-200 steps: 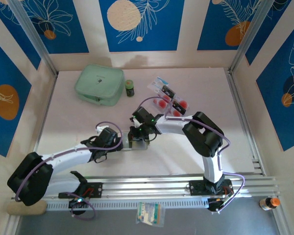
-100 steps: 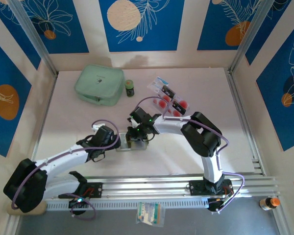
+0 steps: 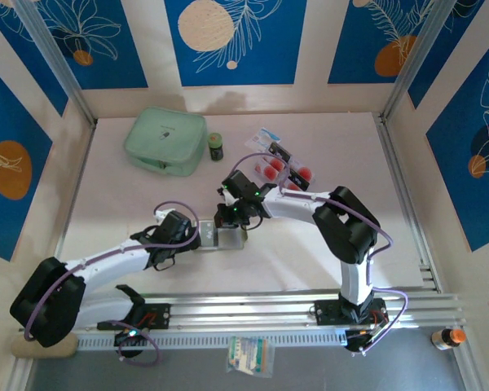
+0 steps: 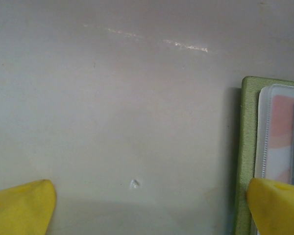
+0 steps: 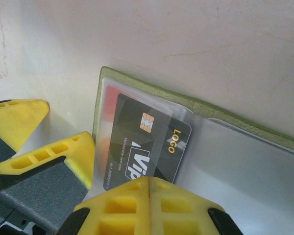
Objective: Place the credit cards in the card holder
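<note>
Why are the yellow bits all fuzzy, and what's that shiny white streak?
Left wrist view: the left gripper is probably too close to the lens, so its fingertips blur; the streak is light glaring off the table. Right wrist view: the black card is sharp, its lettering readable.

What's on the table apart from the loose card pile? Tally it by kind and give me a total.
Mint-green zip pouch: 1
Small green jar: 1
Olive-green card holder: 1
Cards in its clear sleeve: 2, a black card over a red-marked card
Total: 5
</note>
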### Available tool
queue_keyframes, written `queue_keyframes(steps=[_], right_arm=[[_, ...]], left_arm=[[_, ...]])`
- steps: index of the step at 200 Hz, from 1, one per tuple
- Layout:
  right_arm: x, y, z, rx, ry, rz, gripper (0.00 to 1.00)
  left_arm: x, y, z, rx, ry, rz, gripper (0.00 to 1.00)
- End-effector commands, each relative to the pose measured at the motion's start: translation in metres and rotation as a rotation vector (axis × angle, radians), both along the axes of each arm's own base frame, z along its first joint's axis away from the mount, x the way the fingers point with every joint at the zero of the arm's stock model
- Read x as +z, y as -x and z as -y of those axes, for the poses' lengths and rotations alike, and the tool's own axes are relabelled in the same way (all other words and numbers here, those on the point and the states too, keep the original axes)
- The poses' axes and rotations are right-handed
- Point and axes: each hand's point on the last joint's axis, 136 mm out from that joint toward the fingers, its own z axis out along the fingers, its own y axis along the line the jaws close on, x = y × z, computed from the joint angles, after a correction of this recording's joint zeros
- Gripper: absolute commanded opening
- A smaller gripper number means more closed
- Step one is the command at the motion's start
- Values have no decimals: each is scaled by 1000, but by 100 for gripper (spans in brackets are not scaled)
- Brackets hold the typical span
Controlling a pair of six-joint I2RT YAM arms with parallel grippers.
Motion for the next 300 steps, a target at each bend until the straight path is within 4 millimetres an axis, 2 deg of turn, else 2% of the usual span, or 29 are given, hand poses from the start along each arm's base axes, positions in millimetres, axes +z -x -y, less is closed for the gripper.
queue_keyframes(steps=[1,65,114,140,178,235,300], right_arm=[[-22,9,7,19,55,-37,4],[-36,19,-7,71,81,-62,3],[-42,26,-15,97,108,-71,3],[-42,27,-16,97,113,-75,2],[-36,27,-15,91,113,-66,2],[-15,11,5,65,145,28,5],[-45,12,40,15,212,-24,4]], left_arm=[[-5,2,-3,15,6,-14,100],[-7,3,-3,16,10,-17,100],[8,-5,-1,19,26,19,100],[18,-10,-1,20,37,39,100],[16,-10,-1,20,45,25,100],[1,0,-4,52,71,-3,100],[2,-3,-1,44,76,-1,100]])
